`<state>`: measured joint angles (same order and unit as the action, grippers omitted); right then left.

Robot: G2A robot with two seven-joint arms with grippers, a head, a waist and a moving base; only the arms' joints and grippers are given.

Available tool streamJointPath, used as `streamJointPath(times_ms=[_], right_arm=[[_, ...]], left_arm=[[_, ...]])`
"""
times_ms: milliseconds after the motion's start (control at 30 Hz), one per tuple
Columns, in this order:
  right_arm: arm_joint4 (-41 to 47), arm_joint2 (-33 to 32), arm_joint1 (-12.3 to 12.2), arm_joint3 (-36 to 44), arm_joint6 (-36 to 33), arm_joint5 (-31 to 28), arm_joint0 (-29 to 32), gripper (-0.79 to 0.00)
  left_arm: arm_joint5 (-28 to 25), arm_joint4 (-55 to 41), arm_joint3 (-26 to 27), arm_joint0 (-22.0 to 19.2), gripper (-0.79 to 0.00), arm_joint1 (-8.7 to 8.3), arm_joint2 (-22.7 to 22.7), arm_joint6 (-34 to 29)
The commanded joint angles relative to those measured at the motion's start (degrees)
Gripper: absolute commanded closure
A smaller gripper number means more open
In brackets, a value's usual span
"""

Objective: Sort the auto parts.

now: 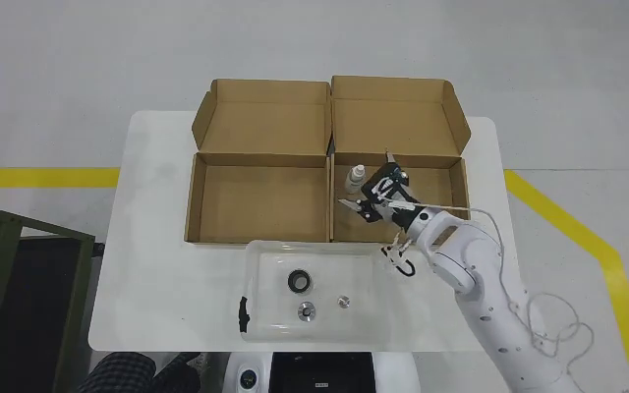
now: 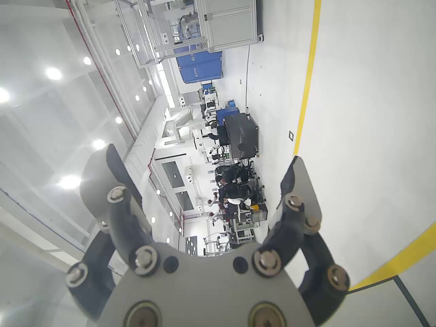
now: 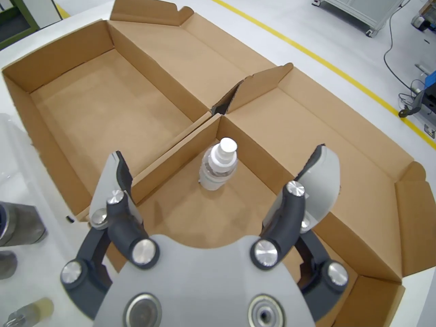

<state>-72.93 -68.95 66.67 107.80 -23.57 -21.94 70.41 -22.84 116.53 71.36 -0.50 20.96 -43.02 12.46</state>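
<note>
A small white-capped bottle (image 1: 352,177) stands upright in the right cardboard box (image 1: 437,201), near the corner by the wall it shares with the left box. My right gripper (image 1: 368,181) hangs over that box, open, with the bottle (image 3: 214,175) ahead of its fingers and apart from them. The right gripper (image 3: 219,158) holds nothing. A clear plastic tray (image 1: 265,257) at the table's front holds a black ring (image 1: 299,281), a metal part (image 1: 308,311) and a smaller metal part (image 1: 344,302). My left gripper (image 2: 202,156) is open and empty, pointing out into the room.
The left cardboard box (image 1: 257,201) is bare inside, its lid folded back like the right one's. A black part (image 1: 243,314) lies at the tray's left rim. Grey metal parts (image 3: 20,222) show beside my right gripper. White table (image 1: 147,246) lies to the left.
</note>
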Motion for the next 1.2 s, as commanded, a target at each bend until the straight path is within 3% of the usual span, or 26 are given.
streamJointPath(times_ms=[0, 267, 500, 733, 1167], right_arm=[[-0.45, -1.24, -0.43, 3.31, -1.22, -2.28, 2.18, -0.785], [-3.20, -4.85, -2.16, 16.06, -2.27, -12.17, 13.37, -0.785], [-3.74, -5.65, -3.15, 19.81, -2.09, -19.07, 19.57, -0.785], [-7.34, -4.63, -3.78, 20.03, -2.38, -21.90, 22.53, -0.785], [-12.61, -1.18, -4.38, 18.19, -4.50, -23.52, 22.59, -0.785]], left_arm=[[0.00, 0.00, 0.00, 0.00, -0.785, 0.00, 0.00, 0.00], [0.00, 0.00, 0.00, 0.00, -0.785, 0.00, 0.00, 0.00], [0.00, 0.00, 0.00, 0.00, -0.785, 0.00, 0.00, 0.00], [0.00, 0.00, 0.00, 0.00, -0.785, 0.00, 0.00, 0.00], [0.00, 0.00, 0.00, 0.00, -0.785, 0.00, 0.00, 0.00]])
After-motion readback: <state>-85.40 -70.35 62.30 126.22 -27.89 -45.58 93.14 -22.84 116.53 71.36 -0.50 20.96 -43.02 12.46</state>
